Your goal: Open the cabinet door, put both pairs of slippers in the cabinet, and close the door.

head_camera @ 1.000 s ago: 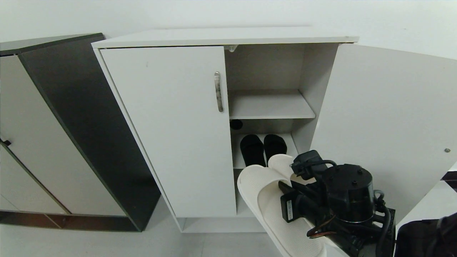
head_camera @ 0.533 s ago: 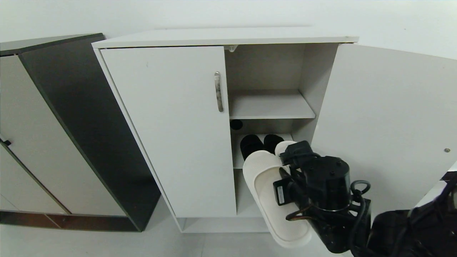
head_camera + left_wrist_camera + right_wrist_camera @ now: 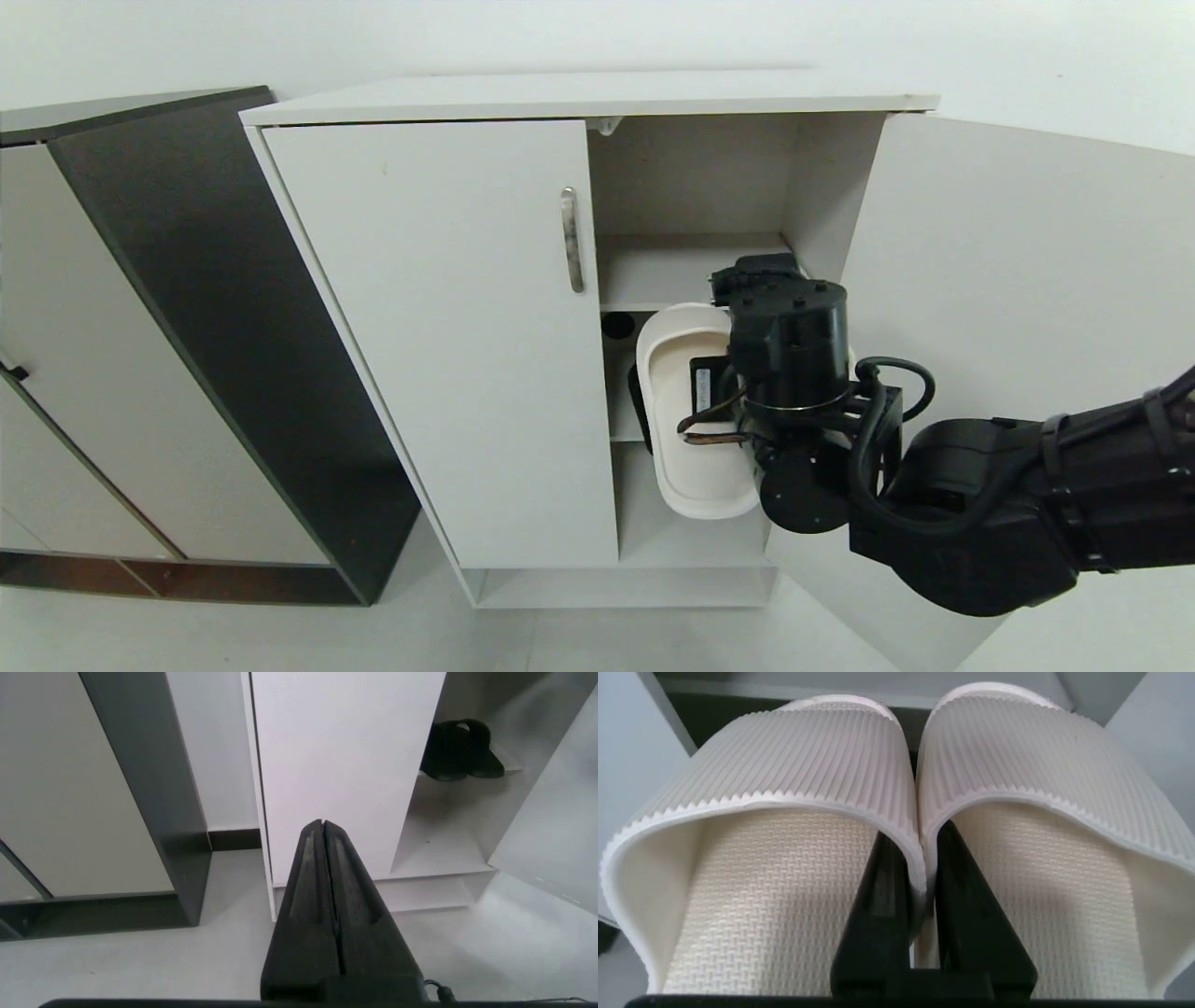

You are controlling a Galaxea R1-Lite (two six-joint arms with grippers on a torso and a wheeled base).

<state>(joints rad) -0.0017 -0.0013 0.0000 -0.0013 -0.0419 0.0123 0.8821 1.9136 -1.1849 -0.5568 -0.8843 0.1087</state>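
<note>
The left gripper (image 3: pixel 322 838) hangs low over the pale floor (image 3: pixel 215 943), its two fingers pressed flat together with nothing between them, pointing toward the foot of the cabinet (image 3: pixel 579 93); the right gripper (image 3: pixel 922 863) is nearly closed, clamped on the white slippers (image 3: pixel 785 868), pinching the two adjoining inner edges of their ribbed straps so the pair sits side by side, soles down in the wrist view; in the head view the pair hangs before the cabinet's opening, toes up just below the front edge of the upper shelf (image 3: pixel 672 271), heels down toward the bottom compartment, and whether the toes have crossed into the cabinet cannot be told; the right-hand door (image 3: pixel 1008 280) is swung wide, while the left-hand door (image 3: pixel 448 355) lies closed with its metal handle (image 3: pixel 571 240) upright along its inner edge; behind the white pair, the black slippers (image 3: pixel 461 751) rest together on the middle shelf (image 3: pixel 439 793), mostly hidden from the head camera; a dark cabinet (image 3: pixel 233 327) stands just beside the white one on the left; a plain pale wall (image 3: pixel 597 33) is behind both.
</note>
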